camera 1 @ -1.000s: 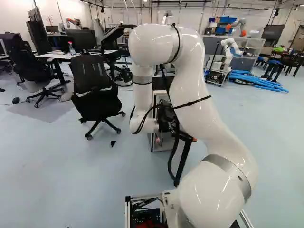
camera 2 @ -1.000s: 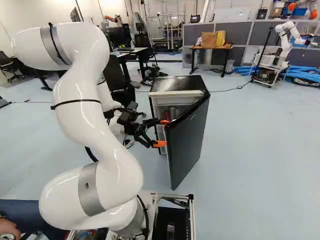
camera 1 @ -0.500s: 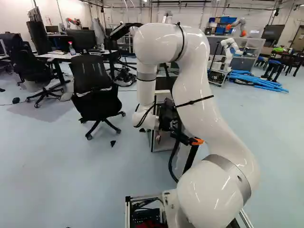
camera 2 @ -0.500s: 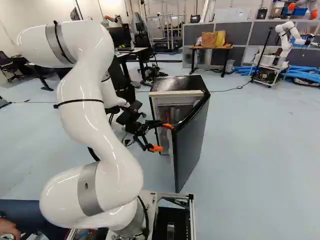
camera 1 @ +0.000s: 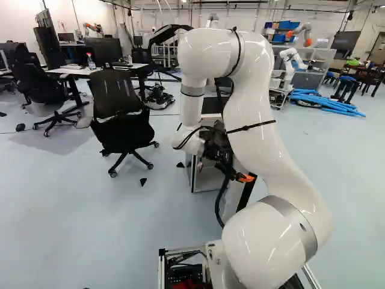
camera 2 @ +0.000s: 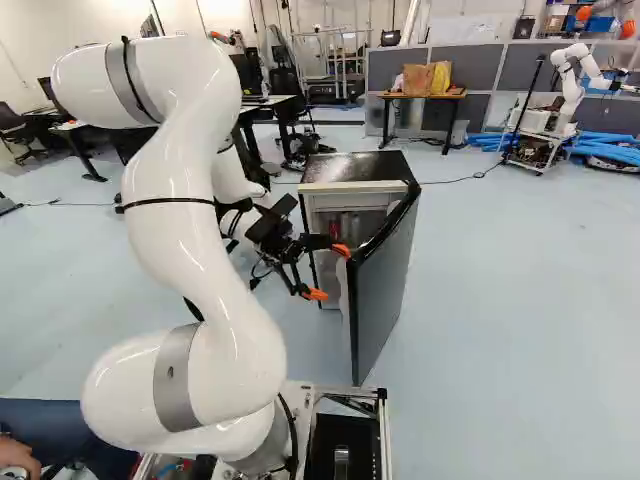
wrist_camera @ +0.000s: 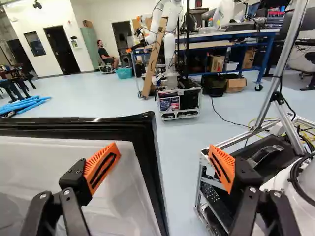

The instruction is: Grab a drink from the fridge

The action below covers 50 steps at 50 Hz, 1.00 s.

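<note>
In the right base view my gripper (camera 2: 328, 272) is open at the inner side of the fridge door (camera 2: 386, 290), its upper finger by the door's upper free edge. The door stands ajar on the dark-topped fridge (camera 2: 355, 170); a small red item (camera 2: 334, 229) shows inside, too small to identify. In the wrist view the gripper (wrist_camera: 163, 164) has widely spread fingers, one over the white inner face of the door (wrist_camera: 125, 184), the other beyond its black rim. Nothing is gripped. The left base view shows one orange fingertip, with the arm hiding much of the fridge (camera 1: 207, 179).
A black office chair (camera 1: 117, 114) stands left of the fridge in the left base view. My base's metal frame (wrist_camera: 201, 196) shows beside one finger in the wrist view. Another robot (camera 2: 572, 85) stands far back, near blue tubes (camera 2: 610, 148).
The fridge door has swung wider, baring more of its inner face. My upper arm and gripper have shifted to the right in the base views, the gripper staying open. The base has not moved.
</note>
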Tool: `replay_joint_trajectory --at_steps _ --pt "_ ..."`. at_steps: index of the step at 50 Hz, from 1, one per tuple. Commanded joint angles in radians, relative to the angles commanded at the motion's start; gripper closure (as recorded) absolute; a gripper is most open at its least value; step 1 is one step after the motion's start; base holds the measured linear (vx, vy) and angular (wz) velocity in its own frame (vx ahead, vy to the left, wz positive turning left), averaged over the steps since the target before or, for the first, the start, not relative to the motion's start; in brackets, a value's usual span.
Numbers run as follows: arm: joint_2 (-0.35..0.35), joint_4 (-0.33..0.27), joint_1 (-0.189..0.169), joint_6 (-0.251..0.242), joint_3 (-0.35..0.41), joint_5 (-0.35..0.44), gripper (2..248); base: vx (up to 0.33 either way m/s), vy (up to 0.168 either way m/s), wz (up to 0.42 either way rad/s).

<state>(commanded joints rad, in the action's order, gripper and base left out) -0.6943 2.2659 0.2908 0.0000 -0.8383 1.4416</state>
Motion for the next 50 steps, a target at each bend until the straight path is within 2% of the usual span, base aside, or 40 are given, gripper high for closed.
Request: replay_joint_trajectory --at_steps 9,26,39,50 --pt "0.006 0.000 -0.022 0.000 -0.018 0.000 3 0.000 0.000 0.000" --pt "0.091 0.000 -0.047 0.000 -0.014 0.000 3 0.000 0.000 0.000" --pt "0.087 0.000 -0.067 0.000 -0.034 0.000 3 0.000 0.000 0.000" --pt "0.083 -0.006 -0.104 0.000 -0.055 0.000 3 0.000 0.000 0.000"
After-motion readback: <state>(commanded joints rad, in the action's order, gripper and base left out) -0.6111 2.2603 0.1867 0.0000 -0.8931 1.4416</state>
